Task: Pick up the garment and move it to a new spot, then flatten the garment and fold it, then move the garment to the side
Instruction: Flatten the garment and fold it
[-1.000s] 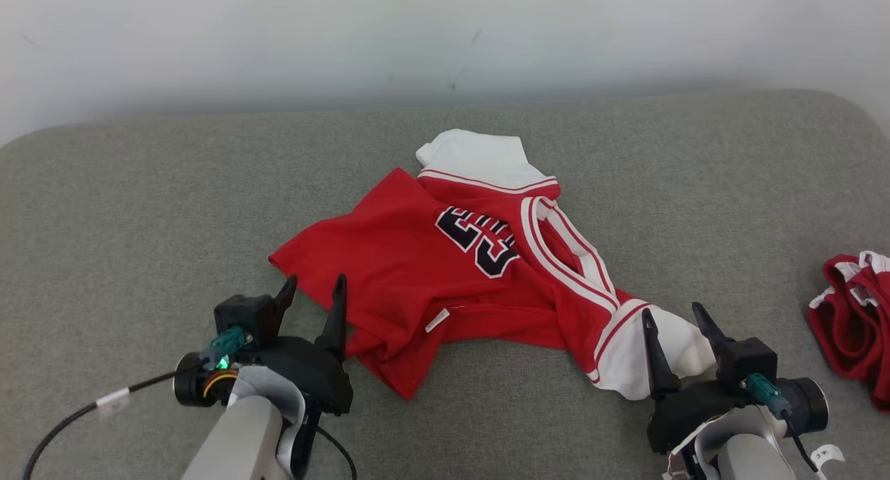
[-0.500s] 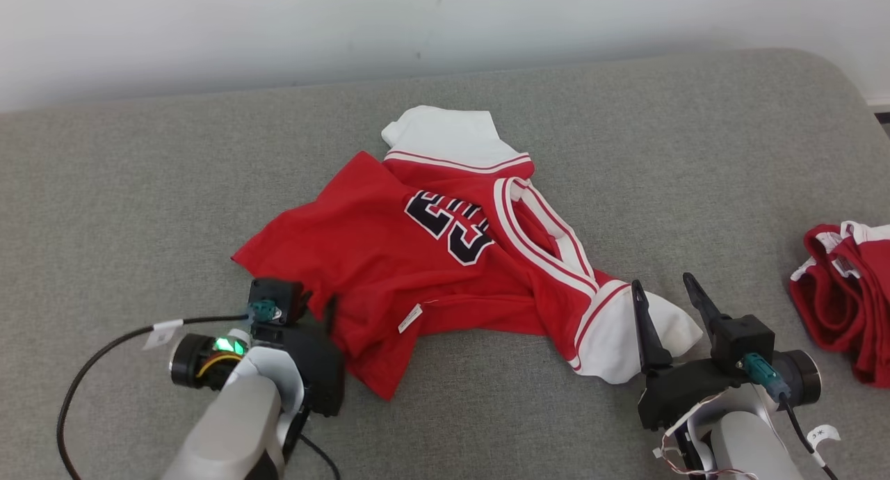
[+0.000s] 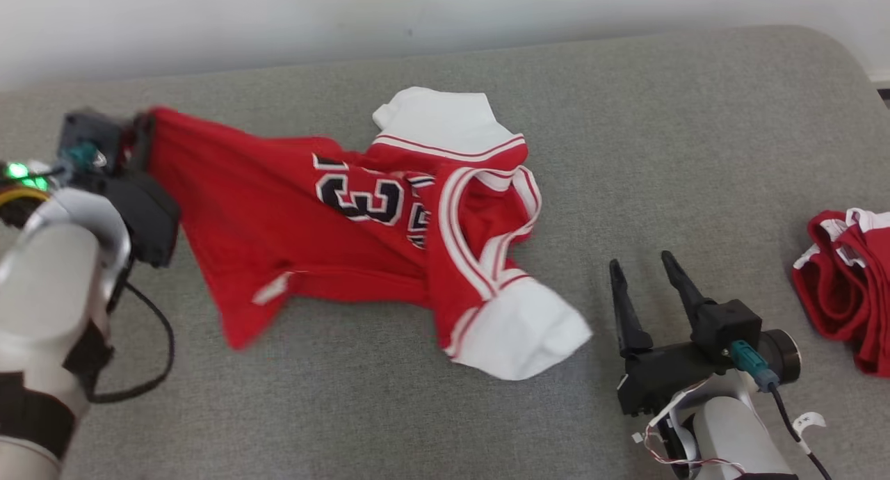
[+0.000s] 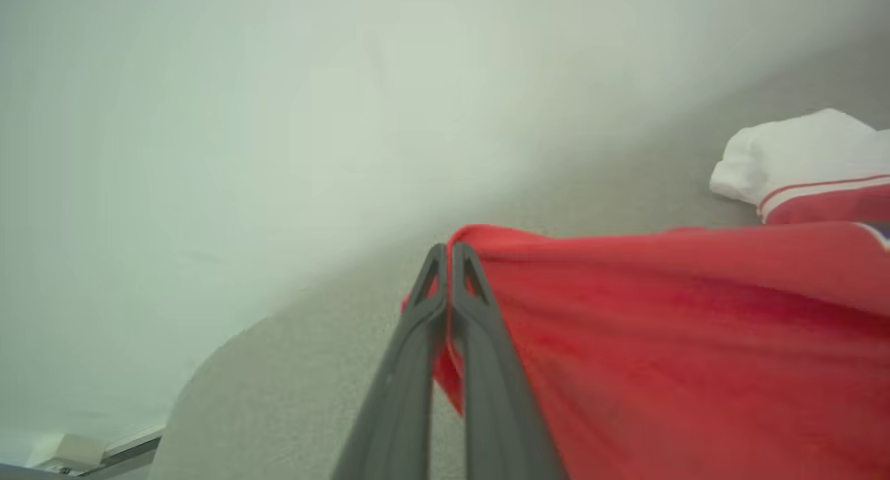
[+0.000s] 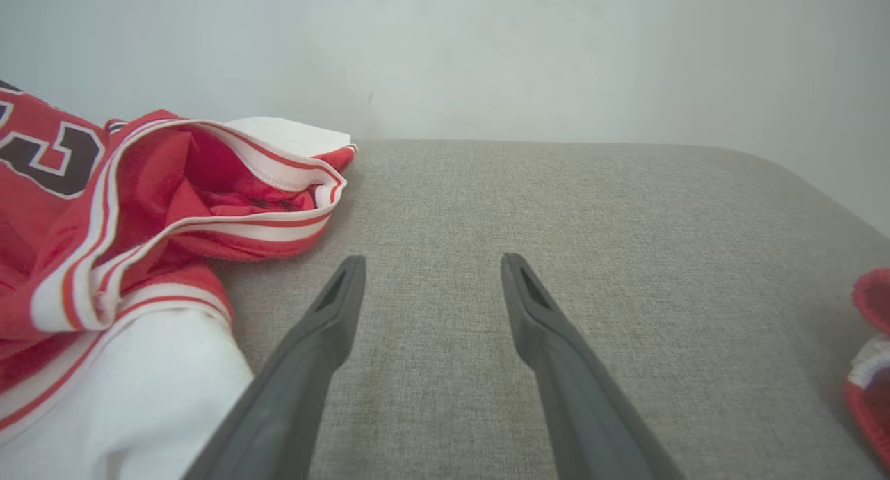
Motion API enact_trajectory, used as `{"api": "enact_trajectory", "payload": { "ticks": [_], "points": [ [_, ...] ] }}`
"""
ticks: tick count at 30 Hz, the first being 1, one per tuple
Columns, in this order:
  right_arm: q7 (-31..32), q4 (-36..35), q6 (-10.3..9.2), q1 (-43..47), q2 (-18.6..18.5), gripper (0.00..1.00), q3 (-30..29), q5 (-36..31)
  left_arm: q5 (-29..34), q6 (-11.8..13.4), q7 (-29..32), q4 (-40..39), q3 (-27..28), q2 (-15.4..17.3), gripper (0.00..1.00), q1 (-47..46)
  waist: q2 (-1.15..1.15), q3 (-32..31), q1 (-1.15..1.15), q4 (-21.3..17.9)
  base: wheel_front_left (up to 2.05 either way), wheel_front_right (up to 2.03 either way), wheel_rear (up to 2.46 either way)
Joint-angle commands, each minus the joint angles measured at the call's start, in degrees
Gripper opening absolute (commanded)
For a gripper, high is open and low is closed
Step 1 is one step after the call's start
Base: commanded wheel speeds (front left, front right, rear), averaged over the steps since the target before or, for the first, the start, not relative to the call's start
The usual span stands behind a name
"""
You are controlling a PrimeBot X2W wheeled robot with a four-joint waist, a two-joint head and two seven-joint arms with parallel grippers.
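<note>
The garment (image 3: 292, 222) is a red jersey with white sleeves and a dark number, stretched across the grey cushioned surface (image 3: 660, 153). My left gripper (image 3: 139, 142) is shut on its red hem at the far left and holds that corner lifted and pulled taut. In the left wrist view the two fingers (image 4: 480, 327) press together over the red cloth (image 4: 660, 327). My right gripper (image 3: 640, 268) stands open just right of the white sleeve (image 3: 521, 330), with bare surface between its fingers (image 5: 327, 320). The neck opening (image 5: 243, 188) lies to their left.
A second red and white garment (image 3: 845, 285) lies bunched at the right edge, its edge also in the right wrist view (image 5: 872, 341). A pale wall (image 3: 445, 14) runs behind the surface. A black cable (image 3: 149, 348) loops beside my left forearm.
My left gripper closed on the red hem and swung up and far left, dragging the garment out and lifting its corner. The right gripper stayed open as the sleeve slid away from it.
</note>
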Motion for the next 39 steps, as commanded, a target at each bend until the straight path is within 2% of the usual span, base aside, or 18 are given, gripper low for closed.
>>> {"api": "enact_trajectory", "payload": {
  "ticks": [1, 3, 4, 5, 6, 11, 16, 19, 25, 28, 34, 39],
  "points": [
    [0.03, -0.09, -0.15, -0.83, 0.41, 1.00, 0.97, 0.66, -0.08, 0.13, -0.76, -1.62, -2.25, 1.02, 0.00, -1.53, -0.01, 0.96, 0.00, -1.02, 0.00, 0.00, 0.00],
    [0.03, -0.14, -0.15, -0.94, 0.53, 1.00, 1.59, 0.91, -0.61, 0.12, -1.28, -2.48, -3.99, 2.54, 0.00, -2.50, -0.01, 1.38, 0.00, -1.51, 0.00, 0.00, 0.00],
    [0.02, 0.00, -0.15, -1.06, 0.65, 1.00, 2.01, 1.13, -1.83, 0.13, -1.48, -2.38, -4.10, 3.30, 0.16, -2.65, -0.01, 1.61, 0.00, -1.76, 0.00, 0.00, 0.00],
    [0.02, 0.00, -0.15, -1.06, 0.65, 1.00, 2.01, 1.13, -1.83, 0.13, -1.48, -2.38, -4.10, 3.30, 0.16, -2.65, -0.01, 1.61, 0.00, -1.76, 0.00, 0.00, 0.00],
    [0.02, 0.18, -0.15, -1.30, 0.74, 1.00, 2.34, 1.24, -2.80, 0.14, -1.31, -1.82, -3.85, 3.90, 1.00, -2.76, -0.01, 1.77, 0.00, -2.05, 0.00, 0.00, 0.00],
    [0.02, 0.71, -0.15, -1.48, 0.83, 1.00, 2.61, 2.08, -6.10, 1.00, -3.86, 0.11, -1.20, 3.39, 1.00, -0.50, -0.01, 1.40, 0.00, -2.51, 0.00, 0.00, 0.00],
    [0.02, 1.13, -0.15, 0.39, 0.95, 1.00, 1.46, 1.72, -10.36, 3.59, -5.42, -0.68, 2.83, -0.46, 1.00, 4.74, -0.01, -0.31, 0.00, -1.20, 0.00, 0.00, 0.00],
    [0.02, 1.47, -0.15, 0.90, 1.00, 1.00, 1.15, 1.56, -12.28, 3.94, -5.71, -3.44, 4.73, -2.97, 1.00, 9.21, -0.01, -1.46, 0.00, -0.48, 0.00, 0.00, 0.00],
    [0.02, 2.17, -0.15, 1.85, 1.12, 1.00, 1.13, 1.62, -11.96, 5.43, -5.67, -14.14, 8.34, -7.52, 1.00, 20.99, -0.01, -3.31, 0.00, 0.38, 0.00, 0.00, 0.00],
    [0.02, 2.41, -0.15, 2.12, 1.14, 1.00, 1.46, 1.55, -11.83, 5.92, -5.68, -16.71, 9.79, -9.26, 1.00, 25.56, -0.01, -3.83, 0.00, 0.49, 0.00, 0.00, 0.00],
    [0.02, 3.23, -0.15, 2.70, 1.18, 1.00, 1.30, 1.28, -11.27, 6.92, -5.69, -17.83, 12.42, -11.01, 1.00, 30.84, -0.01, -4.29, 0.00, 0.19, 0.00, 0.00, 0.00],
    [0.02, 3.88, -0.15, 2.88, 1.14, 1.00, 0.87, 1.05, -10.99, 6.77, -5.69, -16.13, 13.77, -11.95, 1.00, 32.63, -0.01, -4.24, 0.00, -0.01, 0.00, 0.00, 0.00]
  ]
}}
